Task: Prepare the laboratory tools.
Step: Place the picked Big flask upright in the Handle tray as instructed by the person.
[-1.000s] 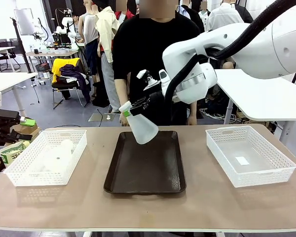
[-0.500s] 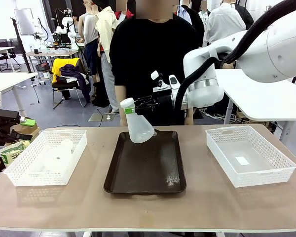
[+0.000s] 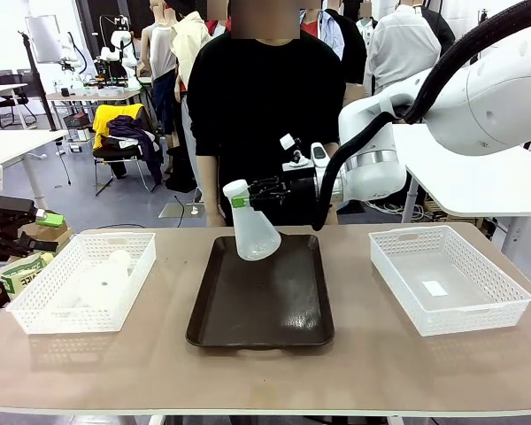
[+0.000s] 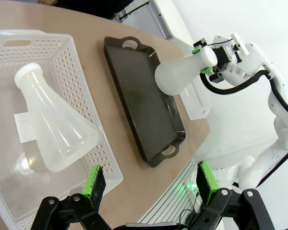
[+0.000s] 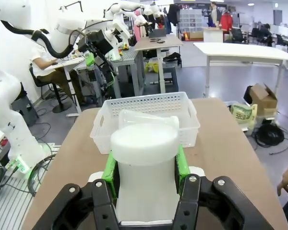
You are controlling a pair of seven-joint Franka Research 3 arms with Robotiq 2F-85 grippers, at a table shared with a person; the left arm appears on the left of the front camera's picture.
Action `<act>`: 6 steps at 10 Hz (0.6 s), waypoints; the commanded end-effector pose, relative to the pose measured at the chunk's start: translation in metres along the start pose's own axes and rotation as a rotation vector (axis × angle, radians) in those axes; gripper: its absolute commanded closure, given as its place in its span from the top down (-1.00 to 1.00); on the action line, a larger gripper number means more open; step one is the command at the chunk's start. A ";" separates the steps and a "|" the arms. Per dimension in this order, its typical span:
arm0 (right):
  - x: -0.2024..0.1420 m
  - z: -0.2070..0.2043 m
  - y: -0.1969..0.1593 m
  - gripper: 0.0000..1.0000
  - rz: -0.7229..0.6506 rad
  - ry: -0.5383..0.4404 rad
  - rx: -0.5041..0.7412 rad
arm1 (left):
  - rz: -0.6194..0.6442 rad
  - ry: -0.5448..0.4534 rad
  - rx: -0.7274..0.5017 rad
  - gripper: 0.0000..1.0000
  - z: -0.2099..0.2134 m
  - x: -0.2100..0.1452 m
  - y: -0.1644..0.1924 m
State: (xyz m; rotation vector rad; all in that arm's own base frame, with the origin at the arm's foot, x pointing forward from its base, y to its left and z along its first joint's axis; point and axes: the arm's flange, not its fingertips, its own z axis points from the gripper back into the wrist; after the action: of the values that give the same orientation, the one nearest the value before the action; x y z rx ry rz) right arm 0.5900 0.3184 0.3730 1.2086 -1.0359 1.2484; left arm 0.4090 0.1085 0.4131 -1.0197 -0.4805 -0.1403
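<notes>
One frosted conical flask hangs nearly upright over the far end of the dark brown tray. My right gripper is shut on its neck. In the right wrist view the flask's capped neck sits between the green pads of the right gripper. Whether the base touches the tray I cannot tell. A second flask lies on its side in the left white basket. It is also in the front view, as the second flask. My left gripper hovers open above that basket's near corner.
An empty white mesh basket stands at the table's right. The left basket stands at the left. A person in black stands behind the far edge of the table, just beyond the tray.
The right arm has swung the flask from a strong tilt to nearly upright and drawn its wrist to the right. The left gripper stays open.
</notes>
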 end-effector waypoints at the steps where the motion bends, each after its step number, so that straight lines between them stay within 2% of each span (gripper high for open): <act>1: 0.007 0.000 0.002 -1.00 0.020 -0.029 0.010 | -0.008 -0.011 -0.015 1.00 0.001 0.000 0.000; 3: 0.002 0.000 0.001 -1.00 0.003 -0.003 0.006 | -0.008 -0.011 -0.015 1.00 0.001 0.000 0.000; 6: -0.025 -0.004 -0.018 -1.00 0.080 -0.145 0.097 | -0.008 -0.011 -0.015 1.00 0.001 0.000 0.000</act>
State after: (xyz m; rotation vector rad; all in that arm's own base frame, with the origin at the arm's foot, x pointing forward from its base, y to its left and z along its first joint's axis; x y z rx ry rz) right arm 0.5921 0.3185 0.3574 1.2875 -1.0643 1.2895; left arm 0.4090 0.1085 0.4131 -1.0197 -0.4806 -0.1403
